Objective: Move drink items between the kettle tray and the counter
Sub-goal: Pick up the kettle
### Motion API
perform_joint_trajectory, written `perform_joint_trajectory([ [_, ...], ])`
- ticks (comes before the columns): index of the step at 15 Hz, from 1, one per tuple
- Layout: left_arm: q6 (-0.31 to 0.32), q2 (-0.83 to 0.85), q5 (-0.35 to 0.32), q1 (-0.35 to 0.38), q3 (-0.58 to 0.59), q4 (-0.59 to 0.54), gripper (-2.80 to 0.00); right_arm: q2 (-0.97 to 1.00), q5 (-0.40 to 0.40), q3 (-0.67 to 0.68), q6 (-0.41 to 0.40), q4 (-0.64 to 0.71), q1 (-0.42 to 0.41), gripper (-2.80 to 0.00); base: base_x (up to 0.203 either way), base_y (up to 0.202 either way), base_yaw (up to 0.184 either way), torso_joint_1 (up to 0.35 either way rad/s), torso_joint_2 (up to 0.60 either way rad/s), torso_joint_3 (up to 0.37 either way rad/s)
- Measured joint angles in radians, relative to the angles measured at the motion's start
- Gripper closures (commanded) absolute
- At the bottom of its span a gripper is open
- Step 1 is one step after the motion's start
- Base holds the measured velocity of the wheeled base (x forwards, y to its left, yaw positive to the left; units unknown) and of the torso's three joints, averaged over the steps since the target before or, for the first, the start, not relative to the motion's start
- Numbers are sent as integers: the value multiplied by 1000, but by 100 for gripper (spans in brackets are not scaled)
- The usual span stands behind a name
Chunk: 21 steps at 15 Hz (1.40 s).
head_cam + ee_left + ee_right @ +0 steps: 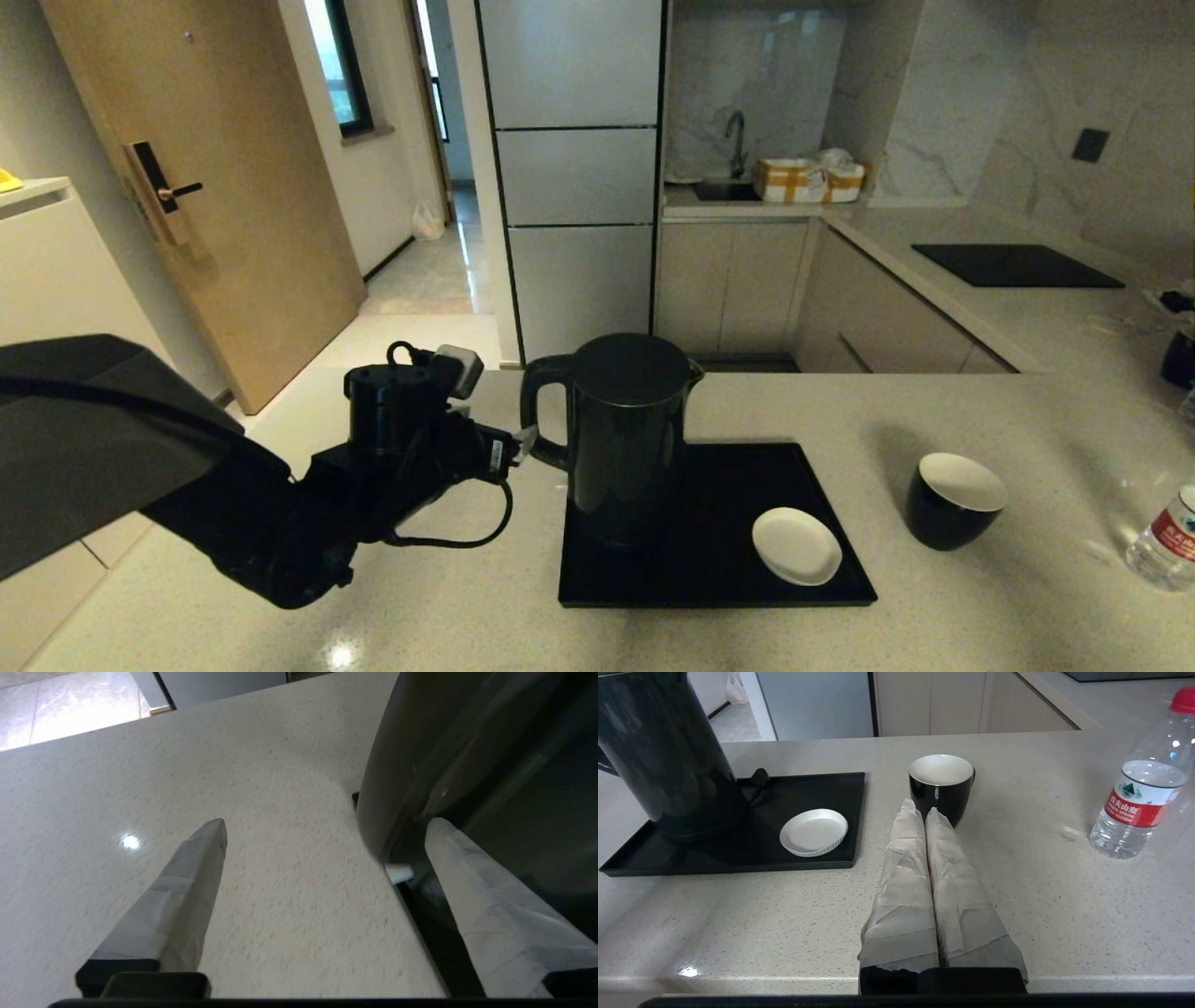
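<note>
Left pincer (525,444) gaping wide beside kettle (624,434) handle, holding nothing, right pincer (923,807) closed, empty.

Bench (934,420): wide, light beige speckled stone, glossy, running right into a far corner section.
Kettle tray (803,583): flat black rectangle lying directly on the bench, near the middle.
On the tray: kettle (621,439) upright at its left end; small white saucer (796,546) at its near right part.
Cup (952,499): black, white inside, upright on the bench just right of the tray, apart from it.
Bottle (1167,541): clear, red label, standing on the bench at the right edge, well apart from the cup.
Cooktop (1013,264): black glass panel set in the far right bench section.
</note>
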State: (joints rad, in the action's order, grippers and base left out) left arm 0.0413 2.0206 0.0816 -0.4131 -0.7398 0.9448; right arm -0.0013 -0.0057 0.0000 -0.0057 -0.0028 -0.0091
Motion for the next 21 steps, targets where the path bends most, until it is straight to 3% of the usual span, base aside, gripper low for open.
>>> perform_joint_trajectory([
  [4,4,90,65,-19,-109,7,-280,0,0,0,0,0,0,0,0,0,0,0,0,0],
  [12,6,203,92,-57,-237,8,-280,0,0,0,0,0,0,0,0,0,0,0,0,0],
  [13,6,212,93,-61,-244,9,0,0,0,0,0,0,0,0,0,0,0,0,0,0],
  [21,5,225,90,-74,-262,11,0,0,0,0,0,0,0,0,0,0,0,0,0,0],
])
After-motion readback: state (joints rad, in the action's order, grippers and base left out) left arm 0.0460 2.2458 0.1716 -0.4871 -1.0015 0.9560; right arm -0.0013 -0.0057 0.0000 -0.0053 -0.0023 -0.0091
